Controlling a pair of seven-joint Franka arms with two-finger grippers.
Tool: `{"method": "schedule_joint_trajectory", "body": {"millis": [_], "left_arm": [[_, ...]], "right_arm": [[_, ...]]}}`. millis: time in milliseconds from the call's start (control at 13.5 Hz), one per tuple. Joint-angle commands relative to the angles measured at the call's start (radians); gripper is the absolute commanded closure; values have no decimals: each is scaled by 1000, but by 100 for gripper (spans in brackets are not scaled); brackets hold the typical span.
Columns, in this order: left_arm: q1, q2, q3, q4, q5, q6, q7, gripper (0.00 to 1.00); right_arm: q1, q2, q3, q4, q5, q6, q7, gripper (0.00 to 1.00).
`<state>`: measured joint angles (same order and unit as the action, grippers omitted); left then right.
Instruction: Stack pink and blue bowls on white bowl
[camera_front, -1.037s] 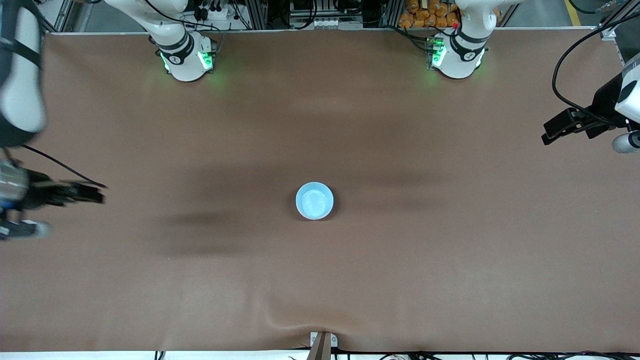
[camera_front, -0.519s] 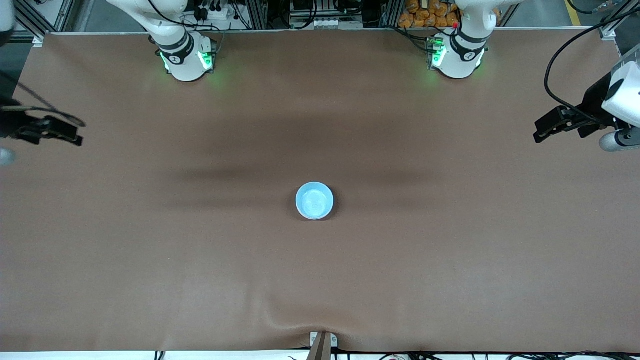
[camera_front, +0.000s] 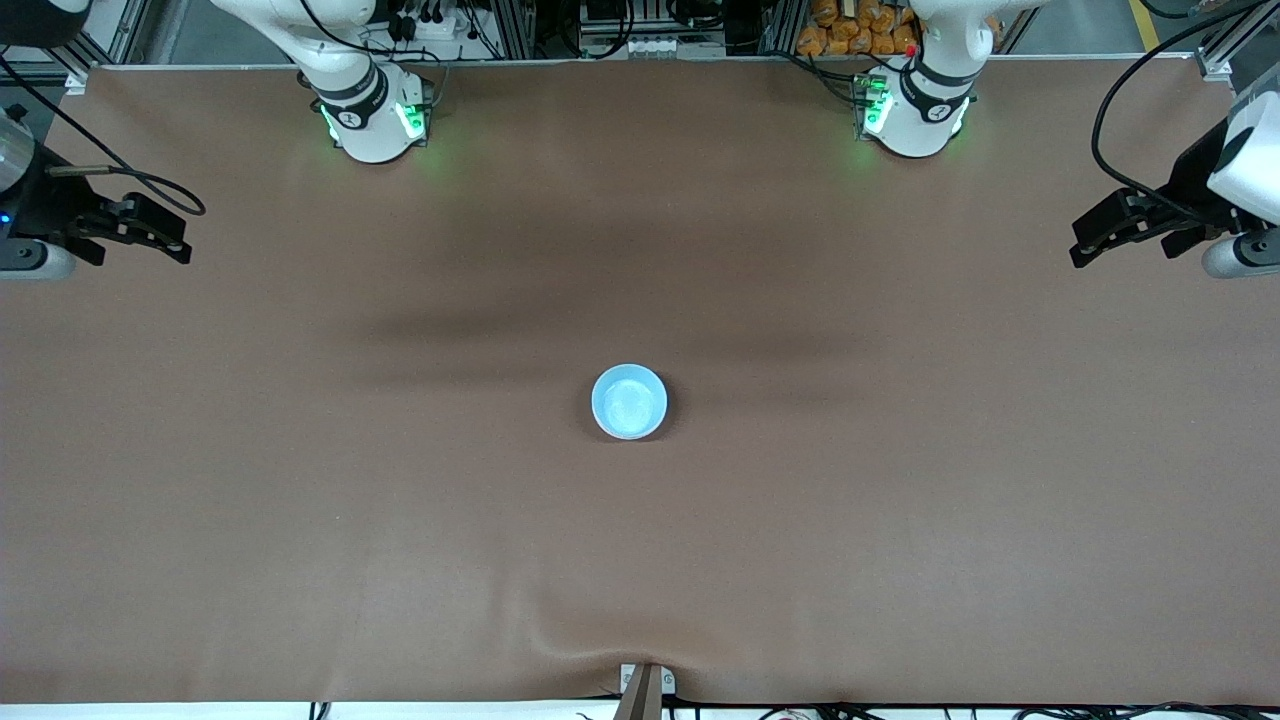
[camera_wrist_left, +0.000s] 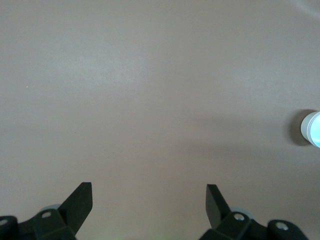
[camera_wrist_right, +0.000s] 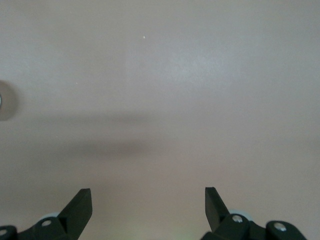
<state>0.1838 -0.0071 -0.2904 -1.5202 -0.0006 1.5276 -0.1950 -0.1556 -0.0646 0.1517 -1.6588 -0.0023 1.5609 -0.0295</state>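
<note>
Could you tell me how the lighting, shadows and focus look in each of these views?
Front view: sharp and evenly lit, with soft dark shadow bands on the brown table above the blue bowl. Left wrist view: soft, hazy; the bowl is cut by the frame edge. Right wrist view: pale, washed out, two faint shadow streaks across the table.

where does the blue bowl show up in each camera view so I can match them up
Front view: blue bowl near the middle of the brown table.
Left wrist view: cut off at the picture's edge, only part showing.
Right wrist view: only a sliver at the picture's edge with its shadow; colour hard to tell.
Shared landmark: the brown table, with the bowl's dark shadow beside it.
</note>
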Motion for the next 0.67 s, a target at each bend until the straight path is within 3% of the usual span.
{"method": "schedule_joint_trajectory", "body": {"millis": [0,593], "left_arm": [[14,-8,-6,0,-4,-12,31,0],[16,-1,-4,2,-6,-12,32,0]], "right_arm": [[34,62,-3,102,-8,-45,5,0],[34,57,-3,103,-8,-68,28,0]]}}
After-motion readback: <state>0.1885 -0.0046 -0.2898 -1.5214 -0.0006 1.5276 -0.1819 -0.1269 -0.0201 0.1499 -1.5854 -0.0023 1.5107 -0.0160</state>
